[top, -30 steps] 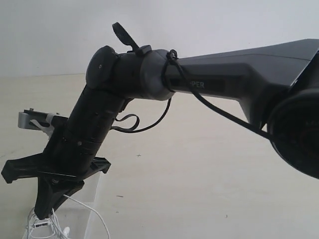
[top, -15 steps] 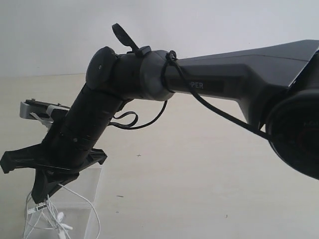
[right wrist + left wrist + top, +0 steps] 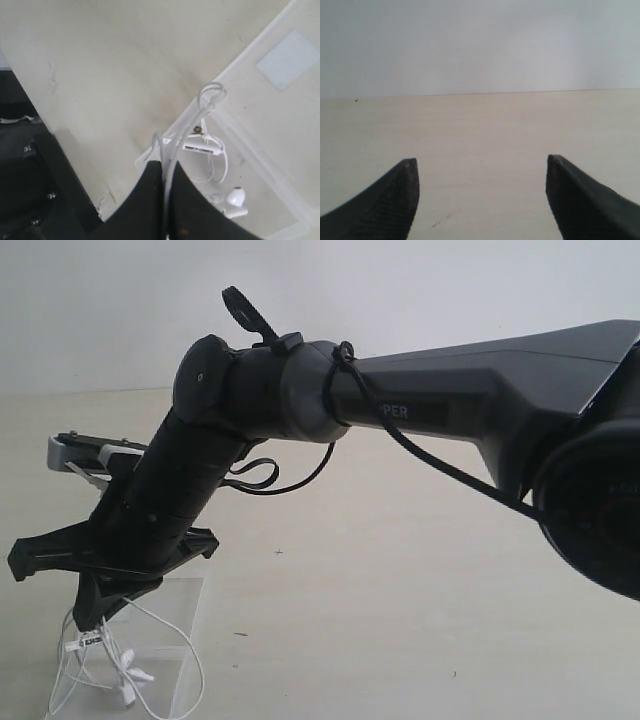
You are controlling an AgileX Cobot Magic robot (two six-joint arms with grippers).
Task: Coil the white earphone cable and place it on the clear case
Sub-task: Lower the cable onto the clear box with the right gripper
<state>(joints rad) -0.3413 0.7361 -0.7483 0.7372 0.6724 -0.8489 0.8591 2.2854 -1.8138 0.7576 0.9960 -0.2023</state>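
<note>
**Earphones over the case:** the robot's right pincer (image 3: 86, 624) hangs low over the clear case (image 3: 186, 598) near the left end of the table (image 3: 400, 590). Its 2 fingers (image 3: 145, 205) are pressed together on several strands of the white earphone cable (image 3: 126, 666).

From the wrist camera, the wire runs up between the black fingers. Loose loops, the small remote (image 3: 201, 146) and an earbud (image 3: 235, 195) spread out over the transparent plastic below. Whether they rest on the case or only dangle above it cannot be told. The case's white label (image 3: 290, 57) lies apart from the tangle.

The left pincer (image 3: 480, 172) has its 2 tips wide apart above bare tabletop, with nothing between them.

The cable looks light, limp and smooth. It is unlikely to keep a coil by itself, and a pinch on only some strands leaves the rest free to swing and spring open. The surer hold is probably where several loops cross, near the remote, and not on the earbuds or plug, where the thin joints could strain. The slick, light case may slide if nudged.
</note>
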